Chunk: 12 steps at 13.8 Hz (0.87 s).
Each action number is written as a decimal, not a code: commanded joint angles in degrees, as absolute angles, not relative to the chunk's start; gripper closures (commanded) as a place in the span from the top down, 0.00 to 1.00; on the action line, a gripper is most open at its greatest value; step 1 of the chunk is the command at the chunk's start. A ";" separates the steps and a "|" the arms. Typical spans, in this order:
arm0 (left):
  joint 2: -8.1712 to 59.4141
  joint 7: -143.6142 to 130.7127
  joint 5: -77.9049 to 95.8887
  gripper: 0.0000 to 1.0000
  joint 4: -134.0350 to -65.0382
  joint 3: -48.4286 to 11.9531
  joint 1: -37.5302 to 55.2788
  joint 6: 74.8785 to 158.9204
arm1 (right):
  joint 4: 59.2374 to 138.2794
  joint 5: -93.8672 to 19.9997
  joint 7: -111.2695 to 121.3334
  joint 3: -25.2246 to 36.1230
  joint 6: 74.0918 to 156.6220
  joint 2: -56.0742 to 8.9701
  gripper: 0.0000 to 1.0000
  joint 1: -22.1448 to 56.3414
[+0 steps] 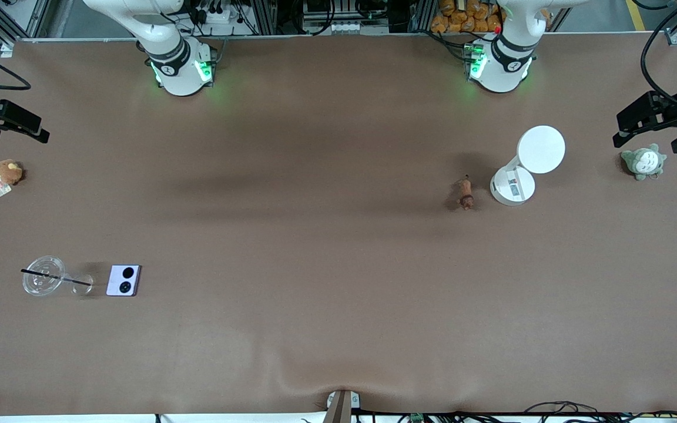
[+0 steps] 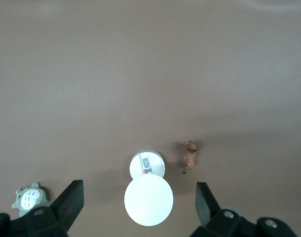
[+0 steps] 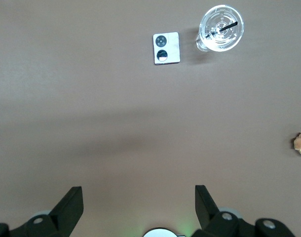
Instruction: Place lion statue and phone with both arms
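Note:
The lion statue (image 1: 465,194) is a tiny orange-brown figurine lying on the brown table toward the left arm's end, beside a white round stand. It also shows in the left wrist view (image 2: 191,154). The phone (image 1: 123,280), pale lavender with two black camera circles, lies flat toward the right arm's end, nearer the front camera. It also shows in the right wrist view (image 3: 166,48). My left gripper (image 2: 139,190) is open and empty, high over the white stand. My right gripper (image 3: 138,192) is open and empty, high over bare table near its own base. Both arms wait.
The white stand (image 1: 512,187) has a disc top (image 1: 541,150). A clear lidded cup with a black straw (image 1: 43,275) lies beside the phone. A brown plush (image 1: 7,172) and a grey-green plush (image 1: 643,161) sit at the table's ends. Black mounts (image 1: 6,120) (image 1: 656,114) overhang both ends.

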<state>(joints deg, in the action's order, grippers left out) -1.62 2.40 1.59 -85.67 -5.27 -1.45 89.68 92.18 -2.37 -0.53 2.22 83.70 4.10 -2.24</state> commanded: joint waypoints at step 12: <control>-5.19 4.13 -2.55 1.00 -90.70 -3.43 -0.44 89.73 | 92.55 -3.16 -0.97 0.26 81.39 5.89 1.00 -1.76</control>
<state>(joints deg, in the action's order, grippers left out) -3.87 2.51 -0.91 -89.24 -4.13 -0.95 89.15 92.13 -2.53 -0.52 0.41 81.99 4.52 -1.78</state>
